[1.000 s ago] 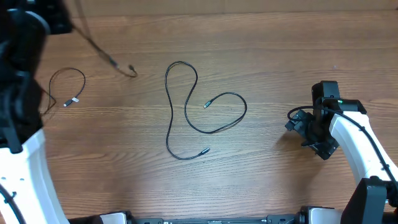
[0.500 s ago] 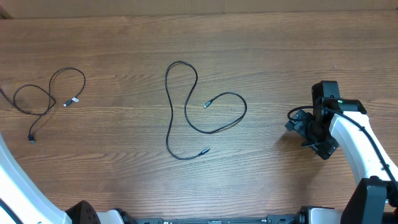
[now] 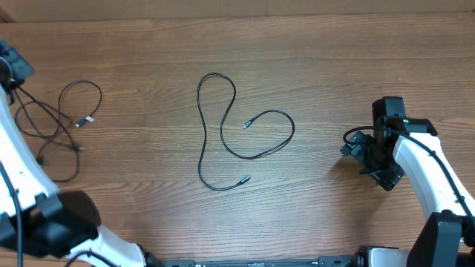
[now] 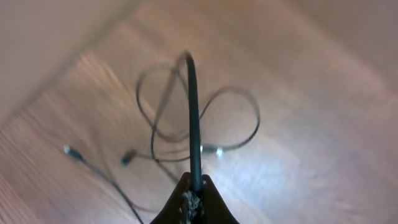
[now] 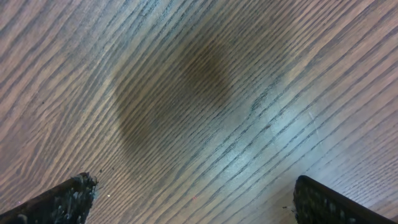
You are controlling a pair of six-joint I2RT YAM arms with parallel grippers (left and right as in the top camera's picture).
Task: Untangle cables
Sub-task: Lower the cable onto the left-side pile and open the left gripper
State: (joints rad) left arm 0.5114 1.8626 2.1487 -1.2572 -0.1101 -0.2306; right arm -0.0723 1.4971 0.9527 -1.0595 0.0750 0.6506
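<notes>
Left gripper (image 4: pixel 194 190): clenched; a thin black flexible cord (image 4: pixel 193 112) is pinched at the very fingertips.
Reason for the hold: judged to be a lowering, so that this cord can be laid down at the table's left.
Held cord, axis: the gripped stretch is carried straight out from the fingertips, in line with them. Beyond it the cord is curled into loose loops on the brown wood-grain table (image 3: pixel 334 59), near its left edge.
Held cord, end: a small silver plug (image 3: pixel 89 119) is seen beside one loop; its heading is too small to tell.
Right gripper (image 5: pixel 196 202): released, jaws spread wide over bare wood, nothing between them.
Reason for the pose: judged to be parked well apart from the cords, so that none is disturbed.
Second thin black cord (image 3: pixel 199 141): laid at the table's middle, touched by neither gripper, well apart from the held one.
Second cord, axis: the long run is laid far-to-near, with a rounded loop bulged to the right; no crossing over itself is seen.
</notes>
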